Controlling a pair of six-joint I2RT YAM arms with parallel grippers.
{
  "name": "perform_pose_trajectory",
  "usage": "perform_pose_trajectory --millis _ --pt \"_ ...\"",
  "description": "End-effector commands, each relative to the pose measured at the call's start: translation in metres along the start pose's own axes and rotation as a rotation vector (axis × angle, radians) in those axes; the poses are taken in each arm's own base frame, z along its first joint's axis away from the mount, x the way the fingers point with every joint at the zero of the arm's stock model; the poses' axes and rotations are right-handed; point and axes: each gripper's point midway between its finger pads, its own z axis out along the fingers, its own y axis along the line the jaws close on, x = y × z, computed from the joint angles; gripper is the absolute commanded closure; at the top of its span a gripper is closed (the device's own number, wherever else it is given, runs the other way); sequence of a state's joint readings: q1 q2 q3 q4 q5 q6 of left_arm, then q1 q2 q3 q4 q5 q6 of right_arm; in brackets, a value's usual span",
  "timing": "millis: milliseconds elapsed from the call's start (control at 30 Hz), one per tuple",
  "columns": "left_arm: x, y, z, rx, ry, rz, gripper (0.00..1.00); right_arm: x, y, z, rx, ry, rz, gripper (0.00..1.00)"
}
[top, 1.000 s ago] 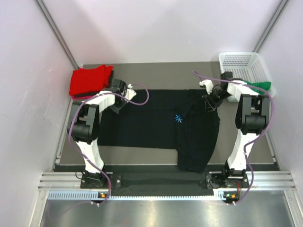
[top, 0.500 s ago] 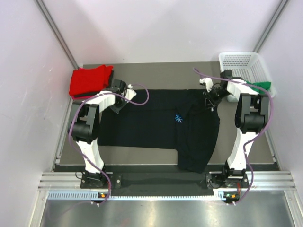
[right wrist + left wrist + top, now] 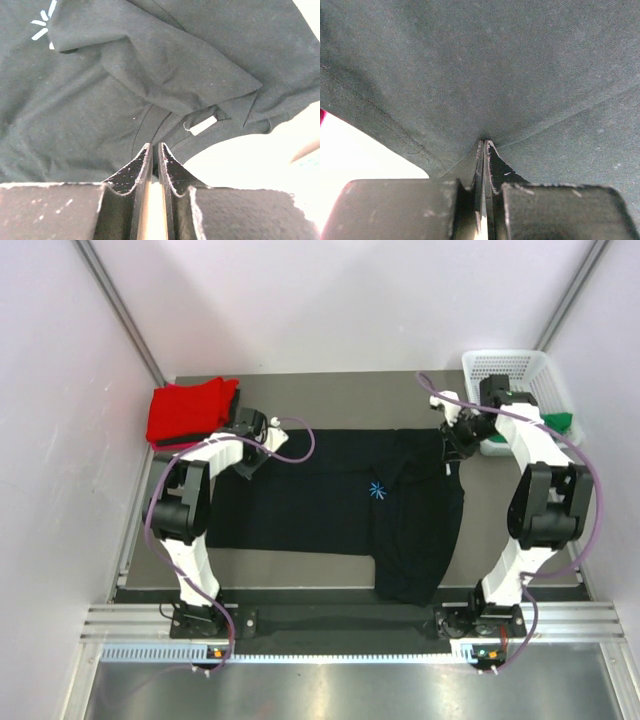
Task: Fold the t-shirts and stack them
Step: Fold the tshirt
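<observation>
Upper left: red t-shirt [image 3: 188, 415]. Centre: black t-shirt [image 3: 320, 502], partly folded. It is soft and limp, so I judge its edges the best holds. My left gripper [image 3: 484, 145] pinches its upper-left edge. My right gripper [image 3: 154, 147] stands narrow at the collar; whether it grips, I cannot tell.

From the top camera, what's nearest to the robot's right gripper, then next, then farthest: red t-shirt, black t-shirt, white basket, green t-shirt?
From the right gripper:
1. black t-shirt, right at its fingertips.
2. white basket, far right corner.
3. green t-shirt, at the basket's right edge.
4. red t-shirt, far left corner.
</observation>
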State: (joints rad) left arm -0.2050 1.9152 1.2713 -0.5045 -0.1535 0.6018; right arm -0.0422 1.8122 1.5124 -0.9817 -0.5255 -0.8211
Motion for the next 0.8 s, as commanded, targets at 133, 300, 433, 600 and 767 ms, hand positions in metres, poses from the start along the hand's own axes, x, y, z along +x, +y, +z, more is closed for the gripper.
perform_pose_trajectory --millis 133,300,433,600,767 --pt "-0.016 0.007 -0.016 -0.029 -0.09 -0.013 0.99 0.007 0.014 -0.004 -0.002 -0.002 0.017 0.65" --pt "-0.014 0.006 -0.016 -0.027 -0.088 -0.017 0.99 0.014 -0.007 0.025 0.007 0.017 0.051 0.57" --pt "-0.012 0.006 -0.018 -0.031 -0.081 -0.028 0.96 0.008 -0.021 0.034 0.019 0.017 0.052 0.56" --pt "-0.008 0.004 -0.018 -0.028 -0.069 -0.035 0.96 0.006 -0.036 0.05 0.019 0.028 0.056 0.55" --pt "-0.006 0.006 -0.019 -0.04 -0.059 -0.034 0.96 0.005 -0.042 0.063 0.012 0.028 0.061 0.55"
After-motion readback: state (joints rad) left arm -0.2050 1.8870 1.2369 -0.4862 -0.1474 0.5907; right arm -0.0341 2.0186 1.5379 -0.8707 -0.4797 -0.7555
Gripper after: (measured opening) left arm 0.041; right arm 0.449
